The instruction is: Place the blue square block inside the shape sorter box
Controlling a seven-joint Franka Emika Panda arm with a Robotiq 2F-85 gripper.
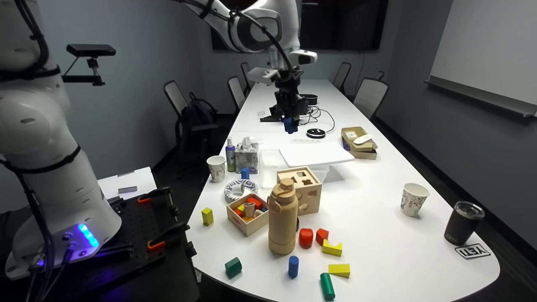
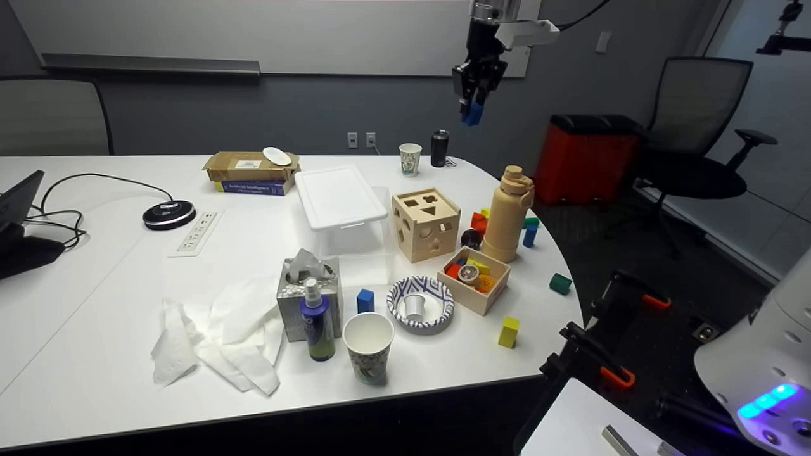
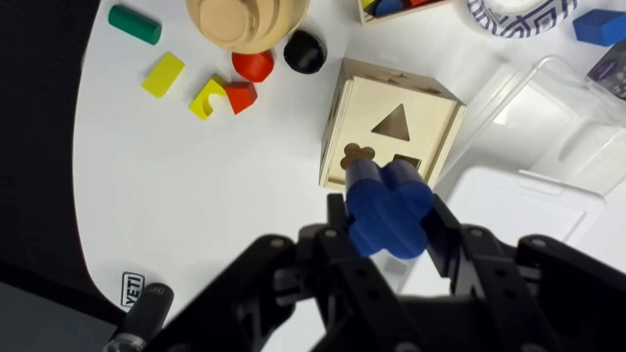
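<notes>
My gripper (image 3: pixel 386 215) is shut on a dark blue clover-shaped block (image 3: pixel 389 210) and holds it high above the table. In both exterior views the gripper (image 1: pixel 291 118) (image 2: pixel 472 104) hangs in the air with this block (image 1: pixel 290 127) (image 2: pixel 472 116) at its tips. The shape sorter box (image 1: pixel 315 203) (image 2: pixel 418 221) (image 3: pixel 425 110) stands on the table; in the wrist view its top holes show, partly covered by the held block. The small blue square block (image 1: pixel 245 173) (image 2: pixel 365 301) stands on the table beside the tissue box; it also shows in the wrist view (image 3: pixel 599 27).
A tan bottle (image 1: pixel 283 222) stands close to the box. A clear container with a white lid (image 2: pixel 342 196) is on its other side. A wooden tray of pieces (image 2: pixel 462 297), a patterned bowl (image 2: pixel 399 313), a tissue box (image 2: pixel 288 310) and loose blocks lie around.
</notes>
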